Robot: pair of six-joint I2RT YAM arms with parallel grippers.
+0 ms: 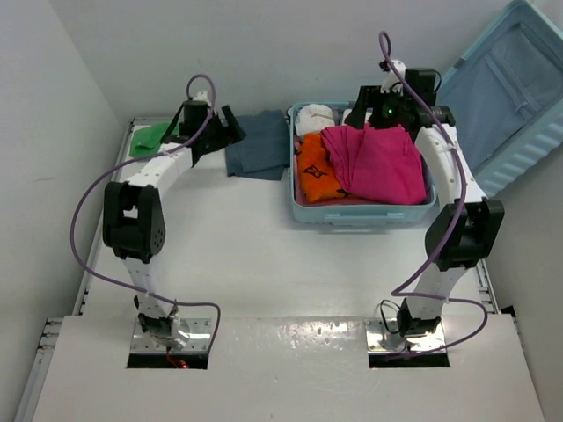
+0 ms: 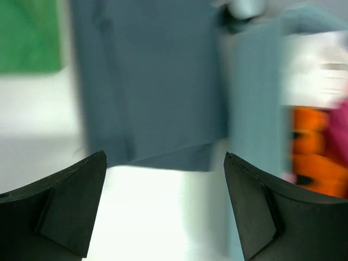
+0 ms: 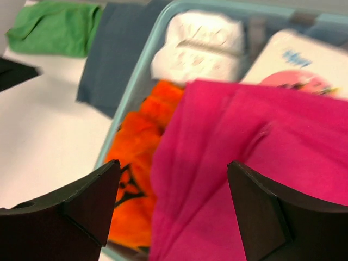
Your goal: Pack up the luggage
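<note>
We see the luggage [image 1: 361, 214] lying open at the far right of the counter [image 1: 246, 264], with folded clothes inside. The grey-blue garment [image 1: 258, 145] lies against its left wall, long axis far to near, closest to our left arm. The left tool [image 2: 164, 156] points at it from just beside, jaws apart and empty. The right tool [image 3: 174, 163] hovers over the magenta garment [image 3: 261, 163], also apart and empty.
</note>
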